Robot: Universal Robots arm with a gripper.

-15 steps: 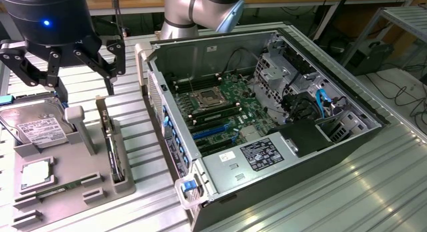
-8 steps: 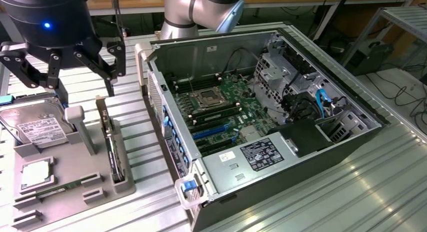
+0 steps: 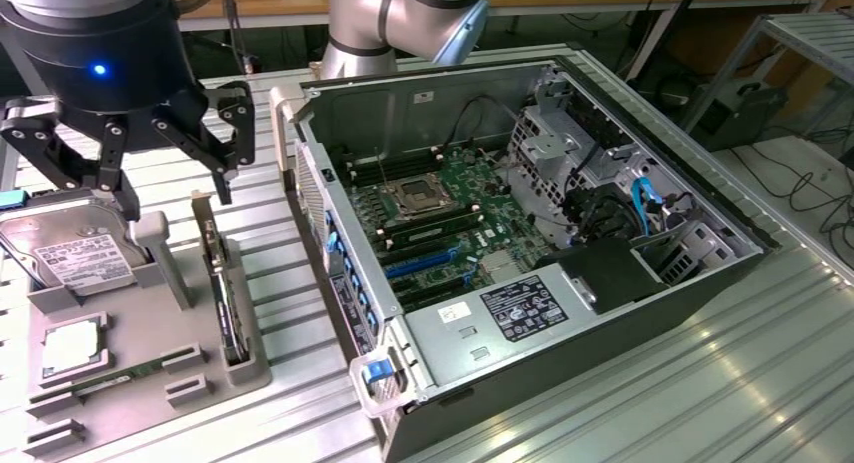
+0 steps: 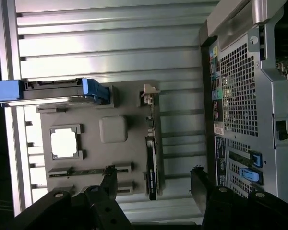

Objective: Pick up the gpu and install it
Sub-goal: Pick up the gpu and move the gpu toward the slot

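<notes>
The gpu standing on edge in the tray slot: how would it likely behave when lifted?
The gpu looks like a thin flat card, so probably stiff and fairly light. Standing on edge in the tray slot, it could tilt or bind if pulled unevenly. Its bare board is likely fragile.

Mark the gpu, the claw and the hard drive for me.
gpu point(image 4: 152, 163), wrist view, on the dark card's upturned edge.
claw point(image 3: 171, 195), exterior view, middle of its open span.
hard drive point(image 3: 78, 258), exterior view, on its white label.
</notes>
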